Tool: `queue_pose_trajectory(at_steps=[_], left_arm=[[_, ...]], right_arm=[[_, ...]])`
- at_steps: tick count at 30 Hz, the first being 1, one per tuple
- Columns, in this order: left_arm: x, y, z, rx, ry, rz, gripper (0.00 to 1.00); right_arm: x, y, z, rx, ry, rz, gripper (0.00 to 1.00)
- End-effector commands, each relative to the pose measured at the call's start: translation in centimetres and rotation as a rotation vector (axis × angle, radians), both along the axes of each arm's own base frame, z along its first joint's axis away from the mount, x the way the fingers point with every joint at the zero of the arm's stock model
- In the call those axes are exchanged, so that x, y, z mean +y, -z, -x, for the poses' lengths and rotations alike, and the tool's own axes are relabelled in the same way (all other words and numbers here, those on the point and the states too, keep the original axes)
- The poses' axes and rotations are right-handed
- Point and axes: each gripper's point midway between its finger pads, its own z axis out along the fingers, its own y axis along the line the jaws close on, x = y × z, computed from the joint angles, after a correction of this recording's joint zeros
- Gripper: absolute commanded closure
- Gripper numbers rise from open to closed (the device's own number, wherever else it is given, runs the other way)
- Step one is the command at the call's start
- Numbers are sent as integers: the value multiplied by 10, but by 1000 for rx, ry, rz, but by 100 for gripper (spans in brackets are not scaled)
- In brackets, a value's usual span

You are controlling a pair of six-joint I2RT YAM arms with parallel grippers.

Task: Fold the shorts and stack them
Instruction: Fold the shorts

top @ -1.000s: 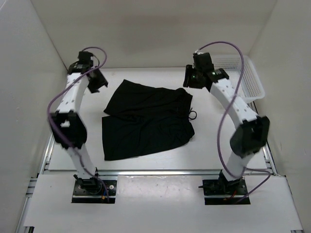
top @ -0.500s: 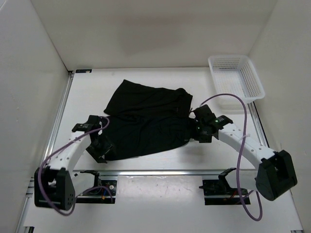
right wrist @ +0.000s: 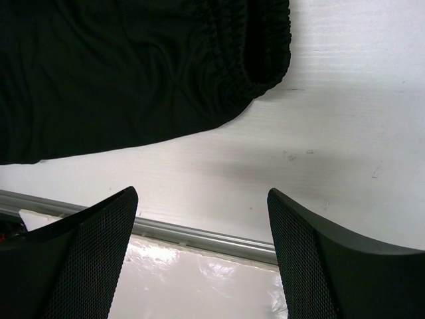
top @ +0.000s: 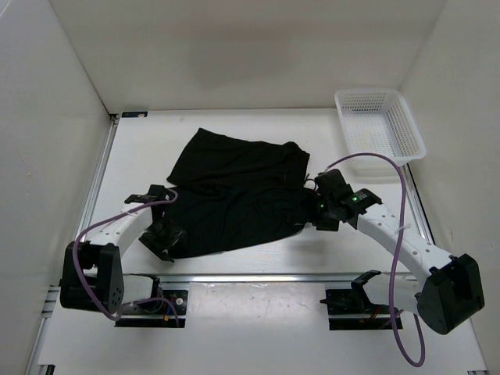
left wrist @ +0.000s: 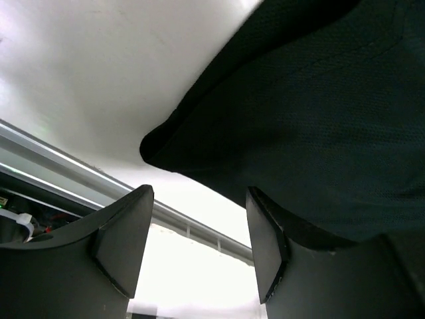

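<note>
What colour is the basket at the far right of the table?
White mesh; the basket shows best in the top external view.

A white mesh basket (top: 412, 134) sits at the far right corner of the white surface (top: 148, 152), close to the right wall (top: 461, 117), its long side running away from the near edge. A metal rail (top: 258, 276) runs along the near edge of the surface, with a white board (top: 258, 320) in front of it. Plain white walls close in the back (top: 250, 55) and the left (top: 47, 156). A small dark mark (top: 134, 114) lies at the far left corner. Faint scuffs (right wrist: 292, 156) dot the surface in the right wrist view.
</note>
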Motion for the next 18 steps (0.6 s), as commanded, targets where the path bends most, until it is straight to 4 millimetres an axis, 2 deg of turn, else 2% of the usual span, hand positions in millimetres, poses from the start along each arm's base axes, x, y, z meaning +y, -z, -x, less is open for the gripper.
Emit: queue_pose_trajectory(at_steps=[1,4,8,10,14,17,18], left_arm=[[4,-3,-8,-71,-26,-32,31],[11,1,-12,-73,-38,-74,31],[7,21,-12,-4,15,-108,32],[5,18,-21,-6,19,-136,32],[4,18,-20,1,24,-148,34],[2,18,-20,0,23,-148,43],[2,18,-20,0,23,-148,53]], right_arm=[[5,-6,4,18,20,-54,17],[4,6,13,91,69,-96,17],[5,13,7,108,145,-148,17],[3,19,7,115,164,-151,17],[-7,23,-7,115,245,-190,17],[-7,23,-17,114,261,-221,17],[-5,22,-16,122,265,-232,17]])
